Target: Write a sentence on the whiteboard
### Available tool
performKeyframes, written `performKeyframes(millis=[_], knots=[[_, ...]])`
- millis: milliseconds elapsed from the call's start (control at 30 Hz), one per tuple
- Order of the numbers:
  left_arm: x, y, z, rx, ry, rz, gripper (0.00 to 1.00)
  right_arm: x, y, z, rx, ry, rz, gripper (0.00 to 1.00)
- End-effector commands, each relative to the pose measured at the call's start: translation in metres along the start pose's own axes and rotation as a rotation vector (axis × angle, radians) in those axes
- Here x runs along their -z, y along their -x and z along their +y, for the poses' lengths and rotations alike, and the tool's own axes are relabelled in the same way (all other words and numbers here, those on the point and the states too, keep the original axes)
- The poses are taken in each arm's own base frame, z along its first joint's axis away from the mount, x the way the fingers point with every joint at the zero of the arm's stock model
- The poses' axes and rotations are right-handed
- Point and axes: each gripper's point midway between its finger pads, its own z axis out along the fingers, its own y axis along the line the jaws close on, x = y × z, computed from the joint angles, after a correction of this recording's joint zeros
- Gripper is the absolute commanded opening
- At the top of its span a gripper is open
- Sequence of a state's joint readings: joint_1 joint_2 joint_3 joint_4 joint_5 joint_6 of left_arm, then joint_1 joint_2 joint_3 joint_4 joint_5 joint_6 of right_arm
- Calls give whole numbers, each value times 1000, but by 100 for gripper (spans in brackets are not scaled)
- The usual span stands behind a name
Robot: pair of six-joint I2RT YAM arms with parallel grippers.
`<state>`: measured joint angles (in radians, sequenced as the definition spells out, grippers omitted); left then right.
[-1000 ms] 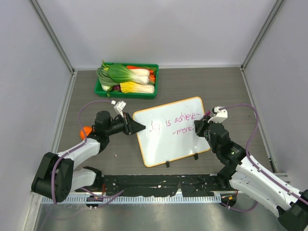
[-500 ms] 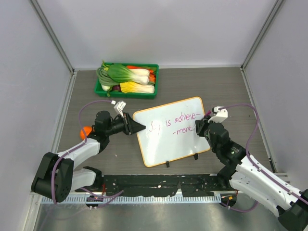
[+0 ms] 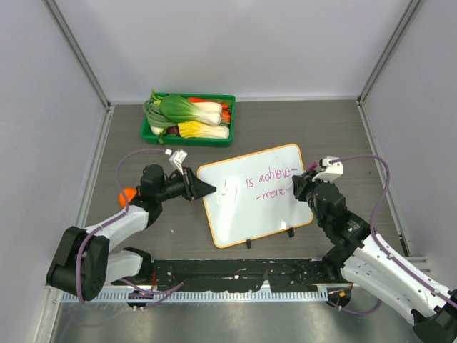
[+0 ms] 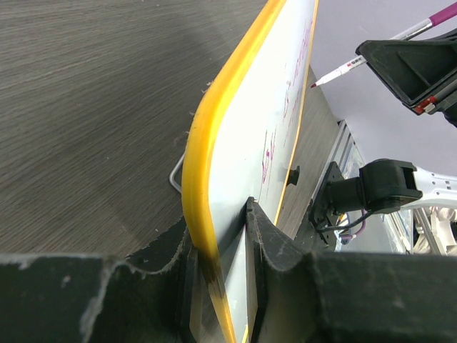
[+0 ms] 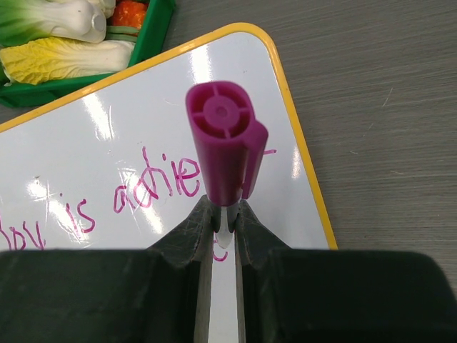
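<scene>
The whiteboard (image 3: 243, 218) stands tilted on its two black feet mid-table, with an orange-yellow rim. The sentence (image 3: 265, 183) in purple-pink cursive reads roughly "is achieve- ment" in two lines; it also shows in the right wrist view (image 5: 153, 189). My left gripper (image 3: 207, 189) is shut on the whiteboard's left edge; its jaws pinch the rim (image 4: 203, 143). My right gripper (image 3: 301, 187) is shut on a purple marker (image 5: 223, 136), held just past the end of the second line. The marker (image 4: 343, 68) points at the board's right part; I cannot tell whether the tip touches.
A green tray (image 3: 233, 118) of toy vegetables sits behind the board, near its far-left corner (image 5: 153, 28). A small orange object (image 3: 128, 194) lies by my left arm. Grey walls close in both sides and the back. A black rail (image 3: 235, 275) runs along the near edge.
My right gripper has risen slightly with the marker, away from the end of the word "ment". My left gripper and the whiteboard have not moved.
</scene>
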<state>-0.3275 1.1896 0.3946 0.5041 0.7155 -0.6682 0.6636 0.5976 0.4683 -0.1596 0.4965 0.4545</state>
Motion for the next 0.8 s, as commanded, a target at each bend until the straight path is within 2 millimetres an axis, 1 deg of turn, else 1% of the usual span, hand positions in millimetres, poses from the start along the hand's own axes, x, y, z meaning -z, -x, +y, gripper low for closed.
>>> performKeyframes(millis=[0,167,400,500,633,767], knots=[[4,-15,41,-96,162,14,0,0,19,0,-3,-20,-48,1],[4,-16,41,-96,161,16,0,-3,12,-4,-1,-37,-41,1],[4,-15,41,-96,159,15,0,-14,-10,-9,8,-59,-5,1],[4,-15,40,-99,160,14,0,-15,-14,-10,6,-63,9,1],[4,-15,41,-95,161,16,0,-11,-11,-11,4,-62,1,1],[4,-15,41,-97,161,16,0,-3,7,-7,-20,-43,-38,1]])
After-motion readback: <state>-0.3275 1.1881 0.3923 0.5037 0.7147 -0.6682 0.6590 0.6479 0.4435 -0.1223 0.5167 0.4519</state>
